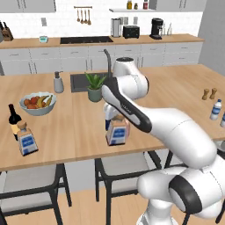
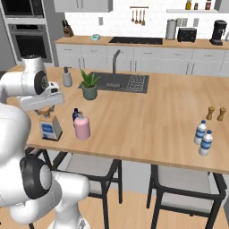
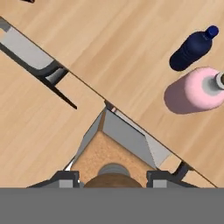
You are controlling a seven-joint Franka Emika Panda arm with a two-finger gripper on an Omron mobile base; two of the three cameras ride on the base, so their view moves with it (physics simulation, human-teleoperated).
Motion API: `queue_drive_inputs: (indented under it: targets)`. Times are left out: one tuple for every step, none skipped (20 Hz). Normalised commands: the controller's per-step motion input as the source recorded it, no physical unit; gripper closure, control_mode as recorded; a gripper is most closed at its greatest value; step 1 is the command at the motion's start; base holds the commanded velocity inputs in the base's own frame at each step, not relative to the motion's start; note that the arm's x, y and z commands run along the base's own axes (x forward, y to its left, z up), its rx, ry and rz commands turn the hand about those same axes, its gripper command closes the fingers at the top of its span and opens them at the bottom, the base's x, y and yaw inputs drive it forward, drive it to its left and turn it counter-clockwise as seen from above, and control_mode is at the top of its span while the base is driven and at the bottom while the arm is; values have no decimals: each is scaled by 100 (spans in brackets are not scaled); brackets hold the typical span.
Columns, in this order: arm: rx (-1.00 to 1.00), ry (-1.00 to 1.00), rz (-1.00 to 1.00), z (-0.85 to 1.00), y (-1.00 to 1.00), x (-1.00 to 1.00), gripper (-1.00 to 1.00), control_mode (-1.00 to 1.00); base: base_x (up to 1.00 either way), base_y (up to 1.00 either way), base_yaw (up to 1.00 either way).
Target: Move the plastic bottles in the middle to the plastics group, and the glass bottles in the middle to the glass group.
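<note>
My gripper [image 3: 112,177] is shut on the tan stopper of the square clear bottle [image 2: 50,129] with the blue label, gripping it from above near the island's front edge. I cannot tell whether the bottle rests on the wood or hangs just above it. Right of it stand the round pale-pink bottle [image 2: 82,126] and, behind that, the small navy bottle [image 2: 75,115]; both also show in the hand view as the pink bottle [image 3: 197,89] and navy bottle [image 3: 192,48]. The glass group, a wine bottle [image 1: 14,118] and a square bottle [image 1: 27,140], stands far left. The plastics group [image 2: 203,136] stands far right.
A potted plant [image 2: 89,86], a soap dispenser [image 2: 67,77] and the sink [image 2: 120,82] lie behind the bottles. A fruit bowl [image 1: 38,103] sits near the glass group. Brown shakers [image 2: 215,113] stand behind the plastics group. Chairs [image 2: 89,167] are tucked under the front edge.
</note>
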Motion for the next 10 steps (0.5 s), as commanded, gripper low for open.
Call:
queue_drive_inputs:
  targets:
    - [-3,4,43,14,100,0,100,-100,0,0,0]
    - [-2,6,44,9,100,0,100,-100,0,0,0]
    - [-2,6,45,0,100,0,100,-100,0,0,0]
    - [-2,3,42,0,100,0,100,-100,0,0,0]
    - [-3,0,35,0,98,0,100,-100,0,0,0]
    - [-3,0,24,0,64,0,100,-100,0,0,0]
    - [0,0,19,-11,40,0,100,-100,0,0,0]
    - [0,0,13,-7,29,0,100,-100,0,0,0]
    - [-1,0,10,-9,34,1,100,-100,0,0,0]
    - [-2,0,5,-14,47,21,100,-100,0,0,0]
